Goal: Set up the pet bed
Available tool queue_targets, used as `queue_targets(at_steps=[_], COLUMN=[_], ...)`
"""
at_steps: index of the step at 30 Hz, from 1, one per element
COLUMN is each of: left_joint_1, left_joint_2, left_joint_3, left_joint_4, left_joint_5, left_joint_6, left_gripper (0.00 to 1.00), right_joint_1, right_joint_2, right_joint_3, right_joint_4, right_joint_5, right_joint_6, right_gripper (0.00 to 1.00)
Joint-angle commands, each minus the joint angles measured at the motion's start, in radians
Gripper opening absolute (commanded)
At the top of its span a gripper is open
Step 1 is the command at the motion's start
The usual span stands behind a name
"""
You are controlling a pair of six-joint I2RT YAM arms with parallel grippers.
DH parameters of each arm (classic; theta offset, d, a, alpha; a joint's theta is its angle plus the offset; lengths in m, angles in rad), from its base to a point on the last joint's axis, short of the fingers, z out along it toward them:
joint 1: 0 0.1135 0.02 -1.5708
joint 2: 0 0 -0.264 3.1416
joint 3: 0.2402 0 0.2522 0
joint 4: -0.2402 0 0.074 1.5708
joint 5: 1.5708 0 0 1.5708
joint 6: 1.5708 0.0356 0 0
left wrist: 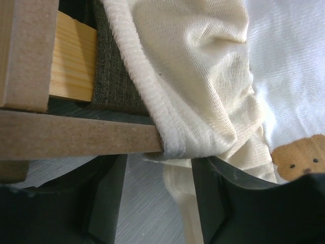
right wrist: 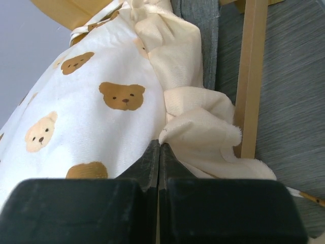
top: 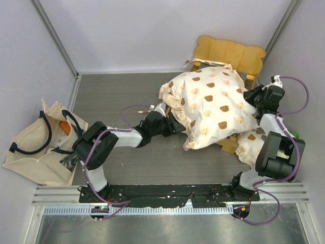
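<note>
The pet bed stands at the back right, its light-wood scalloped headboard [top: 231, 53] against the wall. The cream bear-print cushion [top: 213, 107] lies bunched and askew over the frame. My left gripper [top: 170, 119] reaches under the cushion's left edge. In the left wrist view it [left wrist: 160, 168] is open below a wooden rail [left wrist: 76, 134] and the grey fabric base [left wrist: 114, 76], with a strip of the cream frill [left wrist: 183, 203] hanging between the jaws. My right gripper [top: 252, 99] is at the cushion's right side. Its jaws [right wrist: 160, 146] are shut on a corner of the frill [right wrist: 203, 132] beside the side rail [right wrist: 251, 76].
A beige tote bag [top: 40, 142] with black handles lies at the left, something orange [top: 64, 127] in its mouth. A green thing [top: 295, 134] peeks out behind the right arm. Grey walls close in on three sides, and the arms' mounting rail [top: 167, 195] runs along the near edge.
</note>
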Motion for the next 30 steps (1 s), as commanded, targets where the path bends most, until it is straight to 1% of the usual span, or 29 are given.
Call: queue_targets(at_steps=[1, 2, 3, 4, 5, 6, 7, 8, 9, 11, 14, 15, 16, 17, 19, 21, 22, 24, 26, 28, 29, 30], left_joint_1=[0.008, 0.011, 0.015, 0.023, 0.023, 0.023, 0.023, 0.025, 0.023, 0.025, 0.026, 0.026, 0.025, 0.025, 0.025, 0.026, 0.026, 0.029, 0.028, 0.029, 0.029, 0.029], left_joint_2=[0.005, 0.002, -0.006, -0.009, -0.012, -0.016, -0.016, -0.016, -0.013, -0.004, -0.006, -0.007, -0.01, -0.013, -0.019, -0.027, -0.029, -0.026, -0.024, -0.023, -0.023, -0.023], left_joint_3=[-0.002, -0.013, -0.031, -0.036, -0.039, -0.045, -0.048, -0.051, -0.053, -0.048, -0.046, -0.043, -0.045, -0.042, -0.039, -0.04, -0.043, -0.039, -0.034, -0.036, -0.034, -0.034], left_joint_4=[0.056, 0.068, 0.075, 0.077, 0.072, 0.069, 0.072, 0.082, 0.089, 0.105, 0.12, 0.123, 0.126, 0.128, 0.117, 0.115, 0.118, 0.12, 0.12, 0.123, 0.125, 0.126], left_joint_5=[-0.064, -0.068, -0.068, -0.067, -0.068, -0.068, -0.065, -0.065, -0.062, -0.051, -0.036, -0.034, -0.031, -0.03, -0.025, -0.028, -0.028, -0.019, -0.005, 0.002, 0.008, 0.01], left_joint_6=[-0.006, -0.012, -0.015, -0.015, -0.011, -0.008, -0.006, -0.006, -0.009, -0.009, -0.005, -0.003, -0.002, 0.001, 0.014, 0.018, 0.018, 0.023, 0.029, 0.034, 0.038, 0.044], left_gripper=[0.49, 0.47, 0.45, 0.44, 0.44, 0.44, 0.48, 0.5, 0.52, 0.56, 0.6, 0.61, 0.64, 0.66, 0.68, 0.68, 0.69, 0.69, 0.69, 0.69, 0.69, 0.69], right_joint_1=[0.008, 0.006, 0.003, -0.003, -0.009, -0.018, -0.031, -0.035, -0.035, -0.035, -0.035, -0.035, -0.035, -0.035, -0.035, -0.035, -0.035, -0.035, -0.035, -0.035, -0.035, -0.035], right_joint_2=[-0.082, -0.086, -0.085, -0.082, -0.08, -0.08, -0.077, -0.071, -0.045, -0.008, 0.07, 0.117, 0.138, 0.161, 0.242, 0.314, 0.38, 0.431, 0.513, 0.576, 0.637, 0.664], right_joint_3=[0.013, 0.026, 0.041, 0.082, 0.099, 0.115, 0.165, 0.193, 0.225, 0.332, 0.466, 0.492, 0.538, 0.565, 0.682, 0.762, 0.83, 0.903, 0.954, 1.044, 1.079, 1.152], right_joint_4=[-0.045, -0.083, -0.123, -0.195, -0.207, -0.23, -0.232, -0.258, -0.266, -0.272, -0.261, -0.238, -0.2, -0.191, -0.232, -0.279, -0.283, -0.265, -0.249, -0.244, -0.249, -0.267], right_joint_5=[0.075, 0.114, 0.157, 0.204, 0.214, 0.225, 0.228, 0.184, 0.15, 0.09, 0.09, 0.093, 0.103, 0.114, 0.084, 0.082, 0.079, 0.061, -0.004, -0.048, -0.064, -0.077], right_joint_6=[-0.024, -0.037, -0.062, -0.074, -0.097, -0.114, -0.128, -0.148, -0.206, -0.245, -0.303, -0.32, -0.333, -0.34, -0.405, -0.432, -0.439, -0.467, -0.494, -0.499, -0.511, -0.533], right_gripper=[0.01, 0.2, 0.33, 0.43, 0.57, 0.65, 0.7, 0.73, 0.74, 0.77, 0.78, 0.78, 0.78, 0.78, 0.79, 0.79, 0.79, 0.79, 0.8, 0.8, 0.8, 0.8])
